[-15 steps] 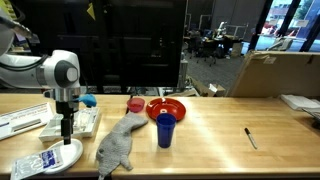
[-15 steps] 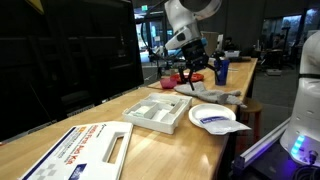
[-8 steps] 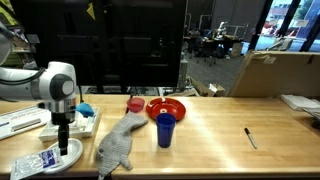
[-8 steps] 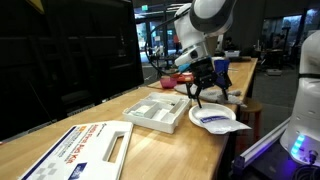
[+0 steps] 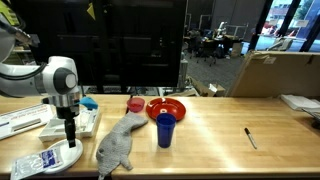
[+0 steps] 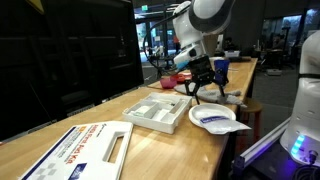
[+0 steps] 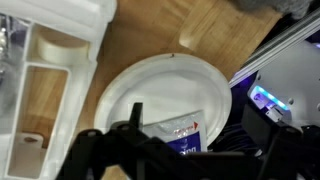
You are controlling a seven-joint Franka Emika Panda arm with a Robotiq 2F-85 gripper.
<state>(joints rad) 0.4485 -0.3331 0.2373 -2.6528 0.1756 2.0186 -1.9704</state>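
My gripper [image 5: 70, 134] hangs open and empty just above a white plate [image 5: 55, 160] at the table's near end. It also shows in an exterior view [image 6: 198, 92], with its fingers spread over the plate [image 6: 225, 123]. A white and blue packet [image 6: 211, 117] lies on the plate. In the wrist view the plate [image 7: 140, 95] fills the middle, the packet [image 7: 185, 133] lies toward its lower side, and my dark fingers [image 7: 160, 155] cross the bottom of the picture.
A white compartment tray [image 6: 160, 112] stands beside the plate and shows in the wrist view [image 7: 40, 80]. A grey cloth [image 5: 118, 145], a blue cup [image 5: 165, 128], a red bowl [image 5: 167, 107] and a black marker [image 5: 250, 137] lie further along. A flat printed box [image 6: 85, 150] is nearby.
The arm dropped lower over the plate. The gripper stayed open. The packet did not move.
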